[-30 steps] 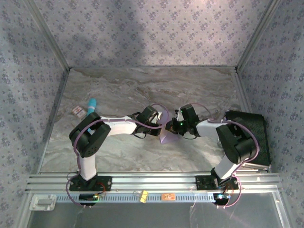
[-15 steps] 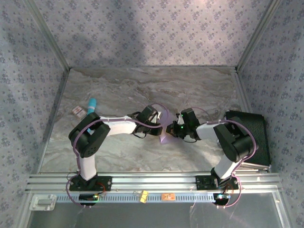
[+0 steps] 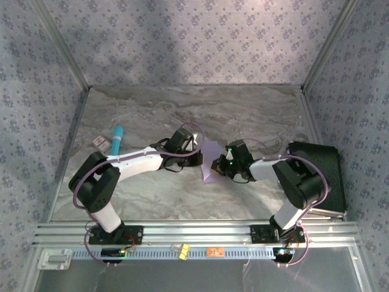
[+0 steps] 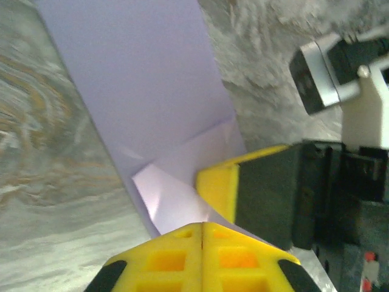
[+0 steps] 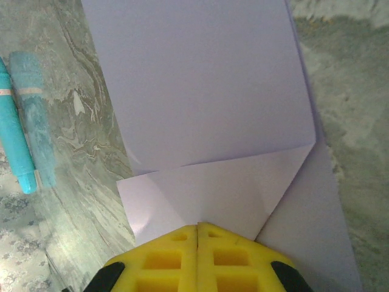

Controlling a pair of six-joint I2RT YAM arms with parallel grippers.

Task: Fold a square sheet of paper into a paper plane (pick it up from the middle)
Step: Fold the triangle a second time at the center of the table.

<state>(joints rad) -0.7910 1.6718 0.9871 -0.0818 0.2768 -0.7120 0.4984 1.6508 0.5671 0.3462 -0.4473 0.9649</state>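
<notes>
The square sheet of paper is lavender and lies flat on the marble table between my two grippers. A triangular flap is folded in at the end near the fingers. My left gripper is on its left. Its yellow fingertips are pressed together above the flap. My right gripper comes in from the right, shut on the flap's lower edge. One of its yellow fingers shows in the left wrist view, right beside my left tips.
A teal pen and a small card lie at the left of the table. The pen also shows in the right wrist view. A black case sits at the right edge. Patterned walls close three sides, with a metal rail in front.
My left arm has moved up, and its jaws opened briefly and shut again. The right gripper has barely moved. The sheet now lies more spread between the two grippers.
</notes>
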